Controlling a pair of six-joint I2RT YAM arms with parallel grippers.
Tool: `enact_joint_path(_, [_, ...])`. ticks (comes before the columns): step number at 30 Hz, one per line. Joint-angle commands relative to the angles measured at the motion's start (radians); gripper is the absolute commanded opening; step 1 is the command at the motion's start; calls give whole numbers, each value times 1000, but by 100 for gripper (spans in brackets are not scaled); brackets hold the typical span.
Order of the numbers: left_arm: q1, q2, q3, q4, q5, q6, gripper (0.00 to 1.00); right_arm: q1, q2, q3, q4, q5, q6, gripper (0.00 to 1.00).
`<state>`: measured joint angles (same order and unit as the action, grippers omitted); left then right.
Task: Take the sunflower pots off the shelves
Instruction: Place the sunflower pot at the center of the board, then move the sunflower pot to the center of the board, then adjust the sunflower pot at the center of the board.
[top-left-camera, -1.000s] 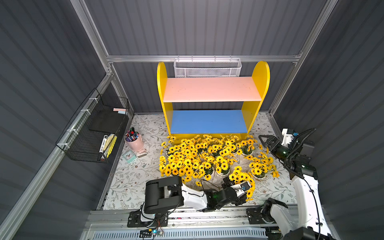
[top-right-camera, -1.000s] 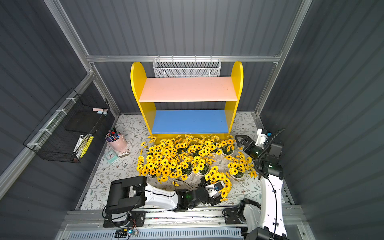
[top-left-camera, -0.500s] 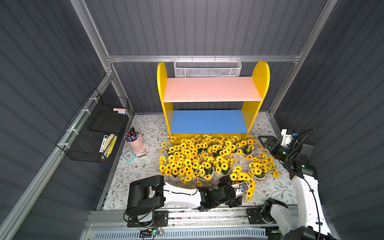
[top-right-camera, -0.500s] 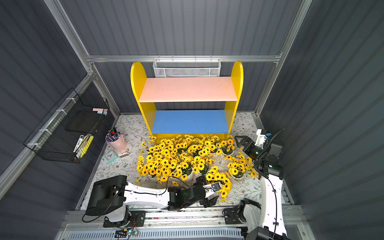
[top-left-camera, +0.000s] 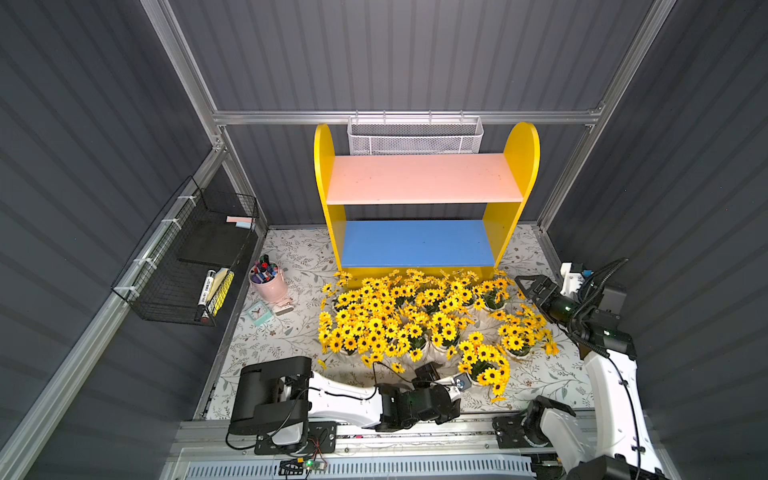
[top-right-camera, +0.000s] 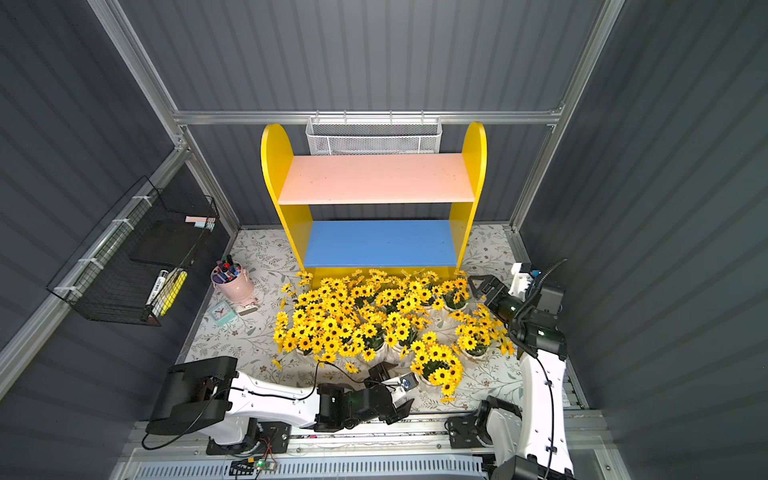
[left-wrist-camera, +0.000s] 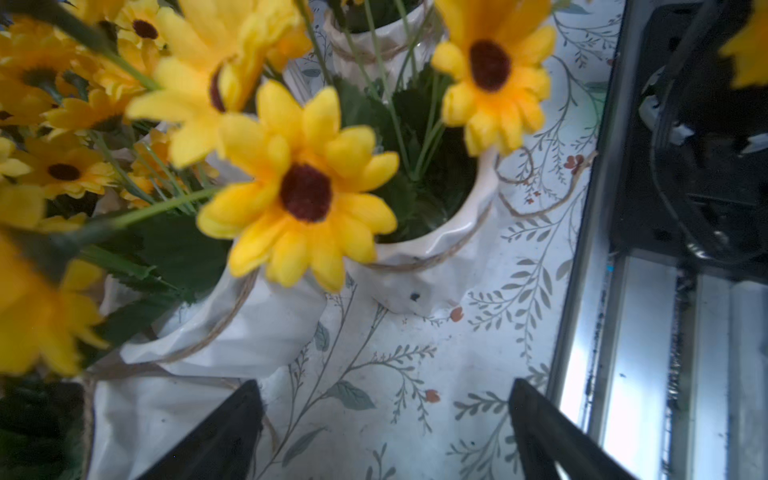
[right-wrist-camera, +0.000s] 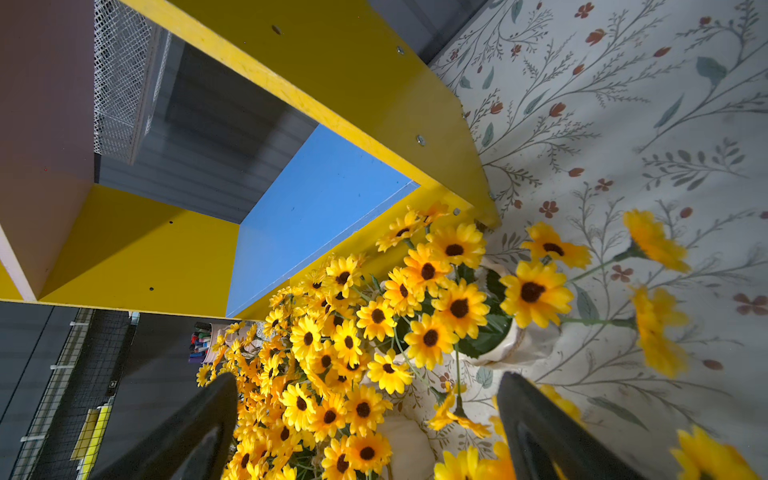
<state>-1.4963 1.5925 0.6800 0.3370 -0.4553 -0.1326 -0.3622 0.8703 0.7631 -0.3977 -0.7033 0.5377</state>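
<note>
The shelves (top-left-camera: 521, 166) stand against the back wall in the upper middle of both top views, pink board above and blue board below, both faces showing whole from edge to edge. All the sunflower pots (top-left-camera: 415, 316) I can see sit on the desk (top-left-camera: 291, 332) in one tight clump just in front of the blue board's front edge, blooms overlapping so the white pots are mostly hidden. Bare flowered cloth lies left of the clump, and a thinner strip runs between it and the metal rail (top-left-camera: 469, 438) along the lower edge. The left arm lies low across that strip. The left fingers (left-wrist-camera: 224, 432) stand apart with only cloth between them, gripping nothing, a twine-wrapped pot (left-wrist-camera: 436, 257) just ahead of the tips. The right arm rises at the right edge. The right fingers (right-wrist-camera: 195, 432) are spread wide and empty, pointed at the clump's upper-right corner near the shelves' right foot. A pink cup (top-left-camera: 270, 286) at middle left holds markers (top-left-camera: 264, 268), with a small mint clock (top-left-camera: 259, 312) beside it. A black wire rack (top-left-camera: 166, 291) on the left wall holds a pen, something yellow and a pink pad. A white mesh basket (top-left-camera: 415, 139) hangs behind the shelves; its contents I cannot see.
</note>
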Motion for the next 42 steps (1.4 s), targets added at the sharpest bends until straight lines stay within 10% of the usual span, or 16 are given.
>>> enact_joint_path(1, [-17, -25, -42, 48, 18, -69, 39, -2, -14, 23, -24, 13, -9, 99])
enact_joint_path(2, [-25, -21, -51, 66, 14, -103, 0, -3, -14, 21, -26, 17, -9, 99])
enact_joint_path(10, [-32, 218, 43, 391, 283, -41, 0, -3, -36, 3, -89, 173, 8, 82])
enact_joint_path(16, [-1, 358, 140, 475, 275, -9, 0, -15, -49, 29, -198, 498, -47, 1])
enact_joint_path(27, [189, 472, 146, 570, 332, -80, 0, -221, 76, -125, -144, 461, 3, 0])
enact_joint_path(42, [191, 280, 60, 523, 372, -40, 0, -99, 150, -267, -159, 290, 53, 0])
